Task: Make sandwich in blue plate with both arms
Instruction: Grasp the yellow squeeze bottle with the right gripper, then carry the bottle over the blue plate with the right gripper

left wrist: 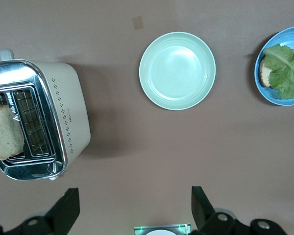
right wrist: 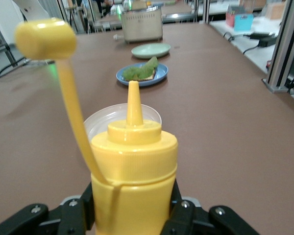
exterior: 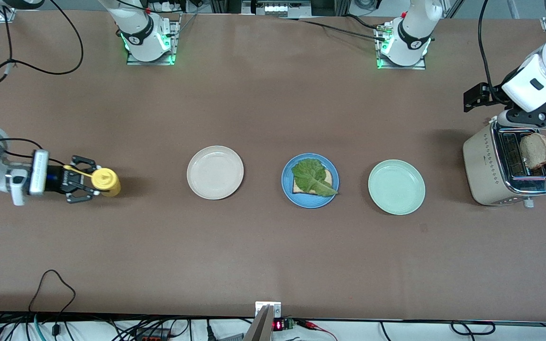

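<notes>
The right gripper [exterior: 94,180] pinches a yellow bottle [exterior: 105,182] held tilted above the table. The left gripper [left wrist: 135,208] is spread wide over the toaster [exterior: 507,168]. Bread [exterior: 313,184] and lettuce [exterior: 313,176] lie on the blue plate [exterior: 310,180], between two other plates.
</notes>
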Controlling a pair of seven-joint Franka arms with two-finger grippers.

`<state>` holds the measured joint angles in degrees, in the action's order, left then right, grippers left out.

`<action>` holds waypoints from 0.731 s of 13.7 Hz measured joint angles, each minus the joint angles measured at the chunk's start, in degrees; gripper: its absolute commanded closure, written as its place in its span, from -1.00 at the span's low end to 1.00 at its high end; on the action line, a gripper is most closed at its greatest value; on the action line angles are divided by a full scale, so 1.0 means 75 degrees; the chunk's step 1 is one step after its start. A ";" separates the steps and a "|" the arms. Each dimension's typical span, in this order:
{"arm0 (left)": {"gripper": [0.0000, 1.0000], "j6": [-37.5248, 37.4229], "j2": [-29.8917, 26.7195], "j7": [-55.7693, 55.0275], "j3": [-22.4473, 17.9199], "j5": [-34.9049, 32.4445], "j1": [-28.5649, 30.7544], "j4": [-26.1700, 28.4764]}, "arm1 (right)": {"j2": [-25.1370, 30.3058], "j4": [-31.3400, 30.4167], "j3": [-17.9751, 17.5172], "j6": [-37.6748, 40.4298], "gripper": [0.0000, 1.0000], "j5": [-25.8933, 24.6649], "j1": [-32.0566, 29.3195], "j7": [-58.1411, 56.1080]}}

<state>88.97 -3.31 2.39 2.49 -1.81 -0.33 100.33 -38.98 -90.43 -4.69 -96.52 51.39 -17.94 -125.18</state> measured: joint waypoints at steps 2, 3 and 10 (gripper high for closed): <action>-1.00 -0.0002 0.0000 0.0000 -0.0001 0.0000 0.0000 0.0000 | 0.0317 0.0033 -0.0012 -0.0760 0.75 -0.0602 0.0752 0.0761; -1.00 -0.0002 0.0000 0.0000 -0.0002 0.0000 0.0001 0.0000 | 0.0519 0.0057 -0.0018 -0.1115 0.75 -0.0947 0.1126 0.1160; -1.00 -0.0003 0.0000 0.0000 -0.0003 0.0000 0.0004 0.0000 | 0.1021 0.0031 -0.0017 -0.2616 0.75 -0.2086 0.3214 0.3589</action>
<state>88.95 -3.31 2.39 2.46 -1.81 -0.30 100.33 -31.32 -90.19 -4.82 -116.14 35.75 6.16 -98.26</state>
